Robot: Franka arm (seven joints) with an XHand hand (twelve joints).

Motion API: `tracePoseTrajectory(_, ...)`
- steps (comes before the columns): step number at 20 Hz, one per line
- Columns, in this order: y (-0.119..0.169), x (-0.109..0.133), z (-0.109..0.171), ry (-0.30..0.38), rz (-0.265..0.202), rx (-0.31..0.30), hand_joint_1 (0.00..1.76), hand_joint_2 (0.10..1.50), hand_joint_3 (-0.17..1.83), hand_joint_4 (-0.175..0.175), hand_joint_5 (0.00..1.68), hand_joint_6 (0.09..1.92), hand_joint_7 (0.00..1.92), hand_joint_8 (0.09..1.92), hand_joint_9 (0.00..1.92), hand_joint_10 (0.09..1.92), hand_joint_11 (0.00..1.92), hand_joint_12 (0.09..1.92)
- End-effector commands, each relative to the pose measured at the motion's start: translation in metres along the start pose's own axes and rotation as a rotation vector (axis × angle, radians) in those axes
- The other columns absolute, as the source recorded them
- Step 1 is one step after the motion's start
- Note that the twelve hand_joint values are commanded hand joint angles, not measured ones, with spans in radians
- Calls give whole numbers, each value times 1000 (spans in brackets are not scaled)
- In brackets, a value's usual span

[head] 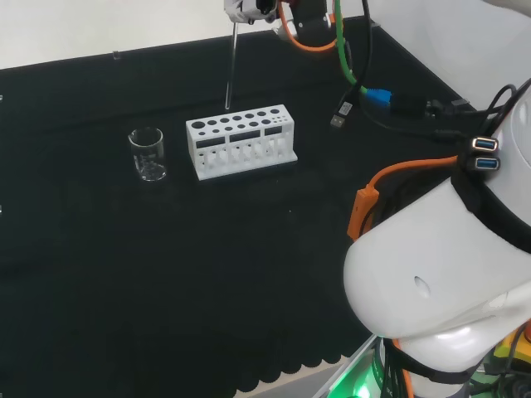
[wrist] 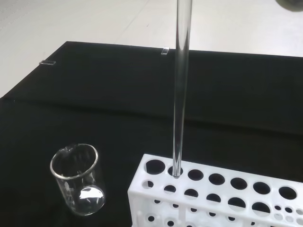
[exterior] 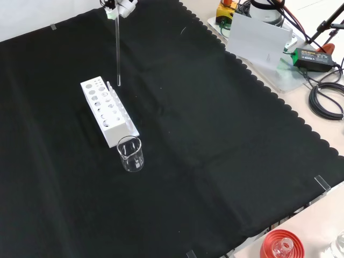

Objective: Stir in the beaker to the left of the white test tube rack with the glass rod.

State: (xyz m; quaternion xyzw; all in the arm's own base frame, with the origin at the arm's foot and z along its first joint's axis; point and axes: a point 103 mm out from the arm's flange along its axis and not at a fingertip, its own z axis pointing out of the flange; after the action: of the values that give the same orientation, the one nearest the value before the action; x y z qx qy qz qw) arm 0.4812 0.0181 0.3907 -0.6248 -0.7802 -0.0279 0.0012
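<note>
Matte black cloth [head: 249, 274], clear cylindrical beaker [head: 148, 154], slim glass rod [head: 231, 70]

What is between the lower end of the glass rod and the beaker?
In the head view, one end of the white test tube rack lies between the glass rod tip and the beaker; beyond it only black cloth.

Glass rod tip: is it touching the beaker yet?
Apart. Head view shows the glass rod hanging behind the rack, the rack's left end and black cloth separating it from the beaker.
</note>
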Motion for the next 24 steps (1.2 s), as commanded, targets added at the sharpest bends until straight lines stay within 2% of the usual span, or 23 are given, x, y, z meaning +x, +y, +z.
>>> tracePoseTrajectory(1, -4, 3, -1, -7, -4, 1, 1306, 1094, -102, -175, 1061, 616, 1228, 883, 1693, 495, 1560, 660)
tracePoseTrajectory(8, -3, 7, -4, -15, 0, 9, 1306, 1091, -97, -175, 1061, 615, 1229, 881, 1694, 492, 1561, 661)
tracePoseTrajectory(15, 4, 15, -14, -17, -33, 9, 1306, 1088, -92, -175, 1063, 613, 1230, 880, 1696, 490, 1562, 663)
tracePoseTrajectory(20, 12, 34, -23, -17, -69, 3, 1306, 1086, -89, -175, 1064, 611, 1231, 878, 1699, 488, 1563, 664)
tracePoseTrajectory(24, 16, 54, -24, 1, -66, 4, 1306, 1085, -86, -175, 1065, 610, 1232, 876, 1700, 486, 1564, 665)
